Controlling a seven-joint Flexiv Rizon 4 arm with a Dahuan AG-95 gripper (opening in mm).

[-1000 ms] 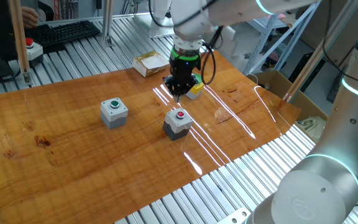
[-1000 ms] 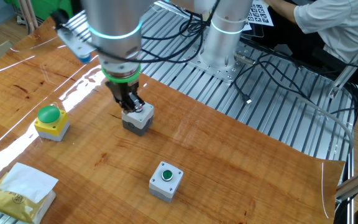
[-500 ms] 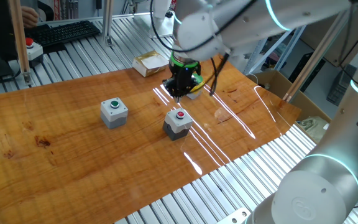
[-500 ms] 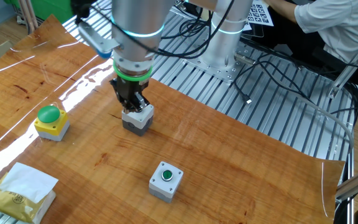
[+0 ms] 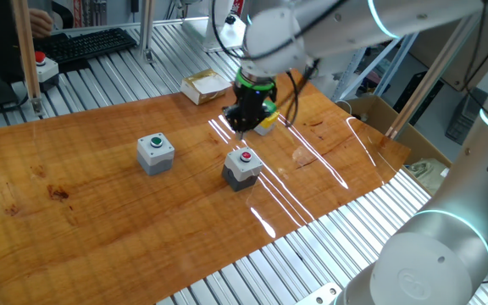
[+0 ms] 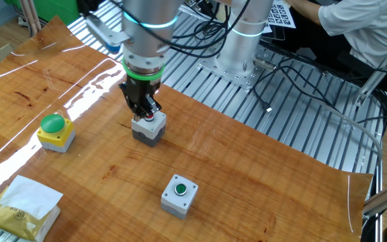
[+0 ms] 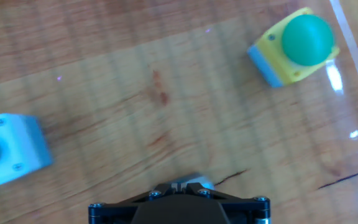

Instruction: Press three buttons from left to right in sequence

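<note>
A wooden tabletop (image 5: 74,195) holds three small button boxes in a loose row. At the left in one fixed view sits the light grey box with a green cap (image 5: 155,153), well apart from the arm; in the hand view it shows only at the left edge (image 7: 8,151). In the middle stands the dark grey box with a red cap (image 5: 242,168), its cap facing up. The gripper (image 5: 242,127) hangs above and just behind this box in that view, fingers pointing down; from the other fixed view the gripper (image 6: 145,109) sits directly over the same box (image 6: 149,128), very close to its top, though I cannot tell whether it touches the cap. The jaws are closed. Farther along is the yellow box with a green dome (image 6: 54,130), partly hidden behind the gripper in one fixed view and clear at the upper right of the hand view (image 7: 295,45). A pale packet (image 6: 20,207) lies near the table's edge.
</note>
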